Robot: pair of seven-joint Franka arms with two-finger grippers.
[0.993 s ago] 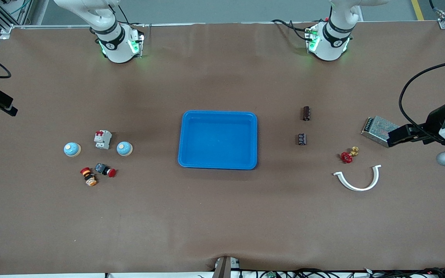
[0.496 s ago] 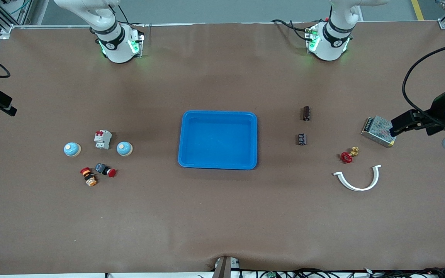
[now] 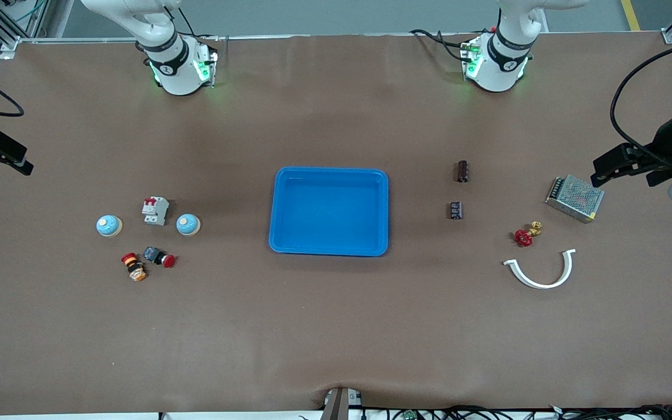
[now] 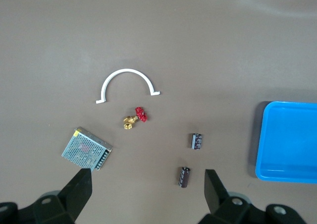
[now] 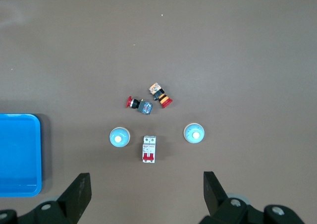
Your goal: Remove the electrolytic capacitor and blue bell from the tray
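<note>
Mid-surface: blue tray (image 3: 289, 242), empty, clear room all round it.

Toward left arm's end: two capacitors, both lying flat, apart from each other. Farther capacitor (image 3: 462, 171), nearer capacitor (image 3: 455, 210). Past those, nearer the surface edge: red valve (image 3: 524, 237), white curved clip (image 3: 540, 272), mesh power supply (image 3: 574, 198). All spaced out, none touching.

Toward right arm's end: two bells, inner bell (image 3: 187, 224) closer to tray, outer bell (image 3: 108, 226) nearer the edge, breaker (image 3: 154, 210) between them. Two push buttons just nearer the camera: red button (image 3: 158, 256) and orange button (image 3: 133, 267), close together, contact hard to make out.

Left pincer (image 4: 147, 185) up high near surface edge, beside the power supply, fingers spread wide, holding nothing. Front view cuts off most of its wrist.

Right pincer (image 5: 147, 186) high over the other edge, fingers wide apart, nothing in grip. Only a dark bit shows at front view edge.
</note>
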